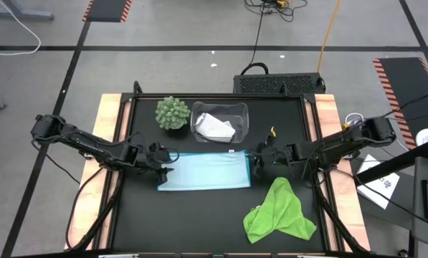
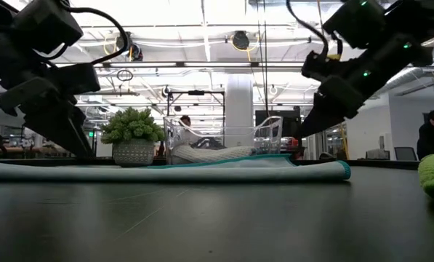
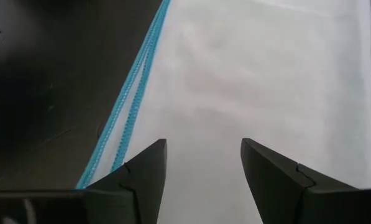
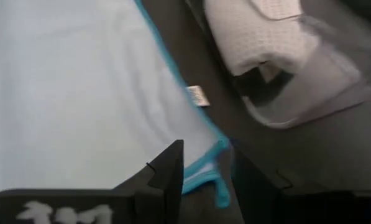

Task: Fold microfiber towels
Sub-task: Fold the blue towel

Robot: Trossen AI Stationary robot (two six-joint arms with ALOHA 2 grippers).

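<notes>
So the light blue towel (image 1: 206, 171) is lying flat in the middle of the dark surface (image 1: 199, 222), already looking folded over once into a long strip, with its small white tag (image 4: 198, 96) poking out at the edge nearest the clear bin (image 1: 236, 115). The white towel (image 1: 215, 127) is sitting inside that bin, and the lime green towel (image 1: 278, 213) is bunched up loose, well apart toward the right front.

The left claw (image 1: 161, 163) is hanging over the blue towel's left end with its jaws wide and nothing between them. The right claw (image 1: 259, 160) is at the right end, jaws partly apart, with the teal corner hem showing in the gap; I can't tell if it's pinching or letting go.

What I'd worry about: if that corner is snagging on a finger as the right arm is lifting, it's going to drag the top layer and wreck the fold. Also the edges aren't perfectly stacked, so the next fold could come out crooked.
</notes>
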